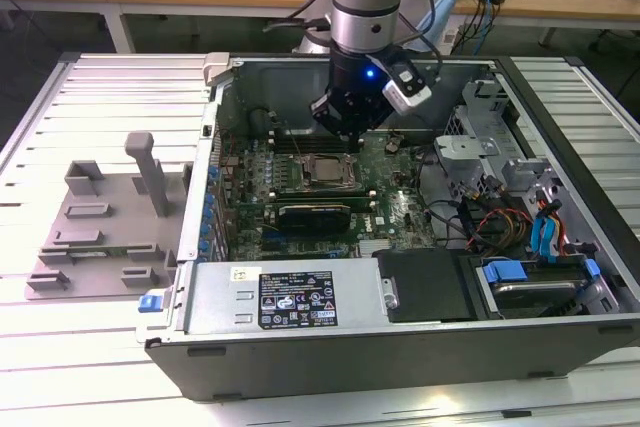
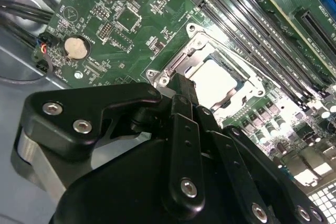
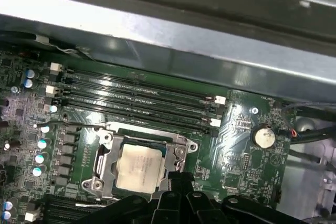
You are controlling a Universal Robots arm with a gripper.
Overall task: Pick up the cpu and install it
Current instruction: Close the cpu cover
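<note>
"Where is the cpu now?"

"The cpu (image 3: 137, 167) lies flat inside the socket (image 3: 103, 157), its silver top facing up and the metal frame around it on all sides. I am not carrying it."

"And your claw?"

"My claw (image 3: 177, 178) hangs above the socket's edge, just beside one corner of the chip and apart from it. The tips look drawn together with nothing between them."

"How would it handle?"

"Light and stiff, I judge, but delicate. The metal lid is smooth and likely slippery, and the underside contacts would not forgive a scrape or a tilt against the socket. I would take it by two opposite edges, on the thin pale rim, and keep it level. Inside the socket the frame crowds those edges, so there is little room to reach them."
</note>
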